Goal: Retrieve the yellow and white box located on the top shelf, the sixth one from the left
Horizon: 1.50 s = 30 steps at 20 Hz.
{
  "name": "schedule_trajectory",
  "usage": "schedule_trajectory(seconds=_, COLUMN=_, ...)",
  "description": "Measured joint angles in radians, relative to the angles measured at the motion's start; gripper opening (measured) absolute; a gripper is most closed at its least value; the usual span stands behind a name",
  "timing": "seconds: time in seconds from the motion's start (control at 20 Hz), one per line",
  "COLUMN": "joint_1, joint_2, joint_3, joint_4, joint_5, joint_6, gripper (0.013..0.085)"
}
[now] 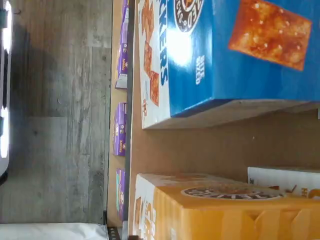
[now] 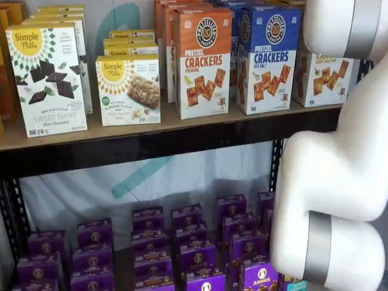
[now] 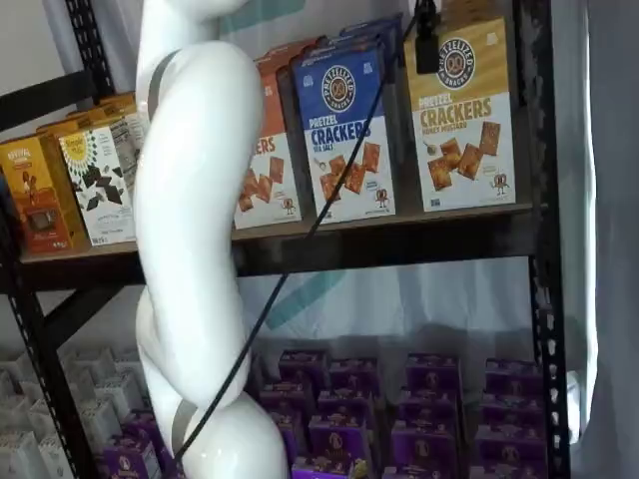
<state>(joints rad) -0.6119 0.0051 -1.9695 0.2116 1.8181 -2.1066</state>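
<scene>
The yellow and white box stands upright at the right end of the top shelf, next to a blue-topped carton. In a shelf view my white arm hides part of it. In the wrist view its yellow top shows from above, with a strip of bare shelf board between it and the blue carton. My gripper shows only as black fingers hanging from the view's top edge with a cable, in front of the yellow box's upper left corner. No gap shows between the fingers.
An orange-topped carton and Simple Mills boxes fill the rest of the top shelf. Purple boxes crowd the lower shelf. My white arm stands in front of the shelves. A black upright stands right of the yellow box.
</scene>
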Motion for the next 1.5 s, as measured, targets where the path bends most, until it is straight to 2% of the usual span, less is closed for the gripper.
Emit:
schedule_trajectory(seconds=0.25, joint_1=0.003, joint_2=0.002, joint_3=-0.001, joint_4=-0.001, joint_5=-0.002, joint_6=0.003, gripper=0.0850)
schedule_trajectory(seconds=0.35, joint_1=0.004, joint_2=0.003, joint_3=-0.002, joint_4=-0.001, joint_5=-0.002, joint_6=0.003, gripper=0.0770)
schedule_trajectory(seconds=0.8, joint_1=0.003, joint_2=0.002, joint_3=-0.009, joint_4=0.001, joint_5=0.002, joint_6=0.004, gripper=0.0770)
schedule_trajectory(seconds=0.9, joint_1=0.002, joint_2=0.002, joint_3=-0.010, joint_4=0.002, joint_5=0.005, joint_6=0.004, gripper=0.0690)
schedule_trajectory(seconds=1.4, joint_1=-0.003, joint_2=0.010, joint_3=-0.030, joint_4=0.005, joint_5=0.020, joint_6=0.003, gripper=0.0690)
schedule_trajectory(seconds=1.45, joint_1=-0.004, joint_2=0.011, joint_3=-0.031, joint_4=0.007, joint_5=0.021, joint_6=0.003, gripper=0.0650)
schedule_trajectory(seconds=1.5, joint_1=-0.005, joint_2=0.011, joint_3=-0.032, joint_4=0.007, joint_5=0.021, joint_6=0.003, gripper=0.0650)
